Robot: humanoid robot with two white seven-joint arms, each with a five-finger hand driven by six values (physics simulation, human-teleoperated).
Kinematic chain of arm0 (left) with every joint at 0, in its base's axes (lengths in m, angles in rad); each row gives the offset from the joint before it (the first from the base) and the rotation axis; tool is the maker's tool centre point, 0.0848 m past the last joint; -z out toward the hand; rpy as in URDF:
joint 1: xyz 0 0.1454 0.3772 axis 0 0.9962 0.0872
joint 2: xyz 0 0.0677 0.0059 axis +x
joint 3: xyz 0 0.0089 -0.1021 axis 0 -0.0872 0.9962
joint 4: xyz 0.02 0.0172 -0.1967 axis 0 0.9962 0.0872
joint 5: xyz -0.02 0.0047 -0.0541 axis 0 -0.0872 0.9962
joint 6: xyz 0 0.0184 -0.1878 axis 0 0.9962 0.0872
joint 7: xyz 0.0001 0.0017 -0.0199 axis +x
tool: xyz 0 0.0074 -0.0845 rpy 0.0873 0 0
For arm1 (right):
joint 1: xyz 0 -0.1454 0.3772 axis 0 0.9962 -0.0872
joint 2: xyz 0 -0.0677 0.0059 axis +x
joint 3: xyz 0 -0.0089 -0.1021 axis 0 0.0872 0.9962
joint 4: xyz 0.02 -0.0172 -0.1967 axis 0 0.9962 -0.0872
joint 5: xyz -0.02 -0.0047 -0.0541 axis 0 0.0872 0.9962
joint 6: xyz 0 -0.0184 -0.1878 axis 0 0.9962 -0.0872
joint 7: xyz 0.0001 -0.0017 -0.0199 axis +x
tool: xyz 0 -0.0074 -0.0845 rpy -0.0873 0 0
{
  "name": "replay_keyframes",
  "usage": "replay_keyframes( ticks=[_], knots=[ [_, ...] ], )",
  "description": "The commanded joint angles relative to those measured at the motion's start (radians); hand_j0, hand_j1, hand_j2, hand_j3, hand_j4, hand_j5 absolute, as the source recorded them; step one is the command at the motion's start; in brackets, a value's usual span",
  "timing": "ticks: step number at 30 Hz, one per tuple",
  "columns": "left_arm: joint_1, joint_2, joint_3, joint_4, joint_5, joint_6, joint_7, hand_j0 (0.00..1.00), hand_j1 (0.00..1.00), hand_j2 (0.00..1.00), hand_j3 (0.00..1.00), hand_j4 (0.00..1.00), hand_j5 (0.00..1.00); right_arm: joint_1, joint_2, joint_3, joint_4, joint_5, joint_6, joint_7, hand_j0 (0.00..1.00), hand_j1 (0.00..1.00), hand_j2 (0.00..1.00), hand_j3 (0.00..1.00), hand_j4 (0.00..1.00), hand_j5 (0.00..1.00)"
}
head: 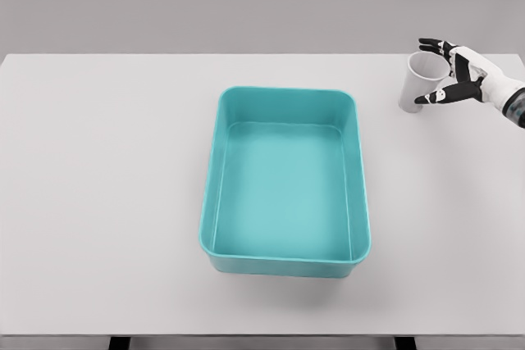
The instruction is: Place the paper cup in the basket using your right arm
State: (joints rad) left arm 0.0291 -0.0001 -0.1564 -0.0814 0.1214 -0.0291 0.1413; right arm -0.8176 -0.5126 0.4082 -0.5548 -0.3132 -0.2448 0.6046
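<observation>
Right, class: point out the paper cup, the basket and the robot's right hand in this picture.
paper cup (417,84): head view, on its white side wall.
basket (284,97): head view, on its teal far rim.
right hand (463,74): head view, on the middle of the hand.

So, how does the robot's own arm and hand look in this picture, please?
Only the right arm shows, entering from the right edge. Its forearm shell is white, with a darker grey band at the picture's edge. The right hand has a white back and five slim, jointed fingers that are black with small white segments. No cables or markings are visible. The left arm is out of view.
</observation>
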Motion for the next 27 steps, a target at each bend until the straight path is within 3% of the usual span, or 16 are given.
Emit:
replay_keyframes(
  ticks=[1, 10, 27],
  knots=[
    [0.000, 0.000, 0.000, 0.000, 0.000, 0.000, 0.000, 1.00, 1.00, 1.00, 1.00, 1.00, 1.00, 0.000, 0.000, 0.015, 0.004, 0.020, -0.004, 0.006, 0.99, 0.99, 0.99, 0.99, 0.99, 0.99],
    [0.000, 0.000, 0.000, 0.000, 0.000, 0.000, 0.000, 1.00, 1.00, 1.00, 1.00, 1.00, 1.00, 0.000, 0.000, 0.015, -0.001, 0.032, -0.005, 0.006, 0.79, 0.79, 0.79, 0.79, 0.79, 0.79],
    [0.000, 0.000, 0.000, 0.000, 0.000, 0.000, 0.000, 1.00, 1.00, 1.00, 1.00, 1.00, 1.00, -0.002, -0.017, 0.000, -0.034, 0.031, -0.039, 0.006, 0.78, 0.78, 0.78, 0.78, 0.78, 0.78]
  ],
)
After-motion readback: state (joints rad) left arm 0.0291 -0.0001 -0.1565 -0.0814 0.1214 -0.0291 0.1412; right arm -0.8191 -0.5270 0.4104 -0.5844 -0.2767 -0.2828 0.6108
